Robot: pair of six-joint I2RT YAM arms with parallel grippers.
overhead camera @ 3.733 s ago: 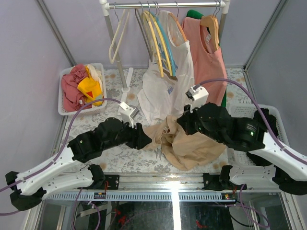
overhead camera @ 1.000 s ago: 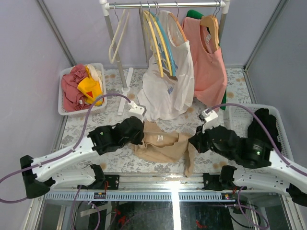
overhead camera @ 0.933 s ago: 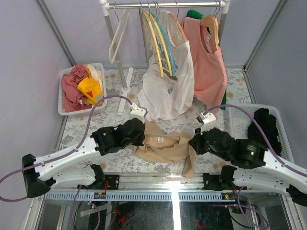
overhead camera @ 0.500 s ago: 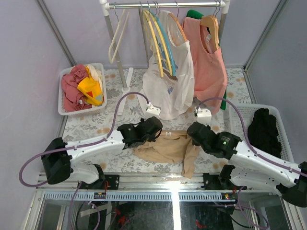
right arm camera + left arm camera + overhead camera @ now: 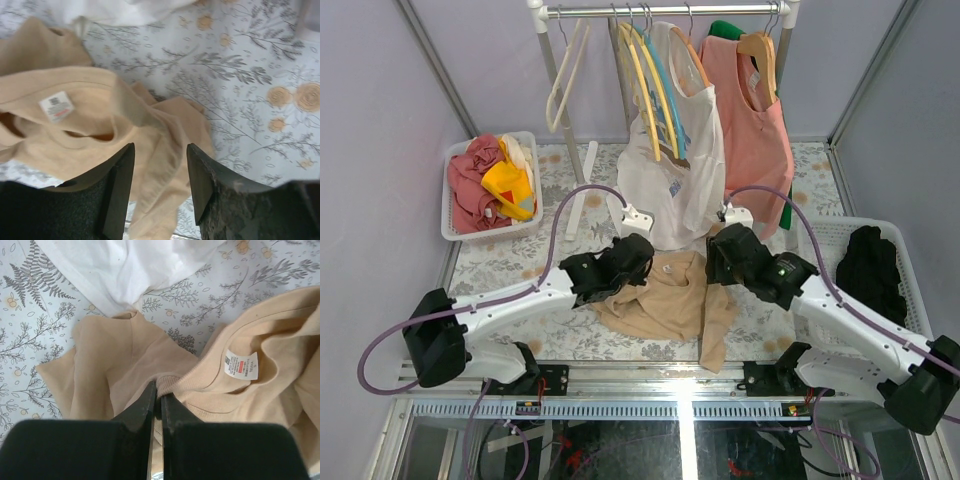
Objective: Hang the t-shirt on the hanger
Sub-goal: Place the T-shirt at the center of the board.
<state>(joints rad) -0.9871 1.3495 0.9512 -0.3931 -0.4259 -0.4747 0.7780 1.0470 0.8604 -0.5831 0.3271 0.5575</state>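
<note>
Just in front of the clothes rack (image 5: 560, 70) your tan t-shirt (image 5: 665, 300) lies crumpled on the desk (image 5: 500, 270); light-blue hanger (image 5: 670, 98) is up on the rack. Left tool (image 5: 156, 390) pinches the collar rim (image 5: 200, 376), right tool (image 5: 160, 165) gapes empty. I'd grab the opposite collar side before lifting.

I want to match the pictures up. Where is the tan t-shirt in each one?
Top view: t-shirt lies low in the middle, just below the hanging white shirt.
Left wrist: t-shirt fills the middle and right, pinched by the shut left gripper.
Right wrist: t-shirt fills the left half, under the open right gripper.
Shared landmark: the white shirt, along the top edge in both wrist views.
</note>
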